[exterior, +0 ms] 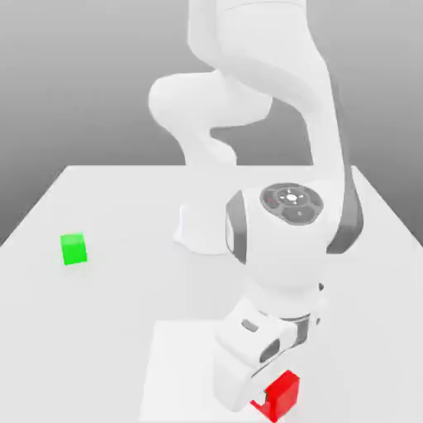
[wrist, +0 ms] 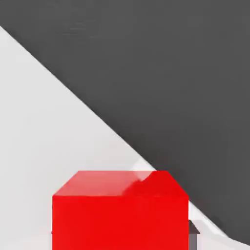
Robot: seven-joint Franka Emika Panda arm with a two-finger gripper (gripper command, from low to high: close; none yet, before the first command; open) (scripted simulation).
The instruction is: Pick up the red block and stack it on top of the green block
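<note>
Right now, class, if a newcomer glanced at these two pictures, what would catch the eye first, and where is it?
The big white arm draws the eye first, bending down from the back of the white table to its front edge. Its hand sits low at the red block, shut on it; the hand view shows that cube close up. The green block stands alone, far off toward the exterior view's left.

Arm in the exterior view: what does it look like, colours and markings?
The arm is glossy white with rounded, bulbous links and dark grey bands at the joints. One joint carries a round grey cap with small button-like marks. The tool has a blocky white housing with grey insets.
</note>
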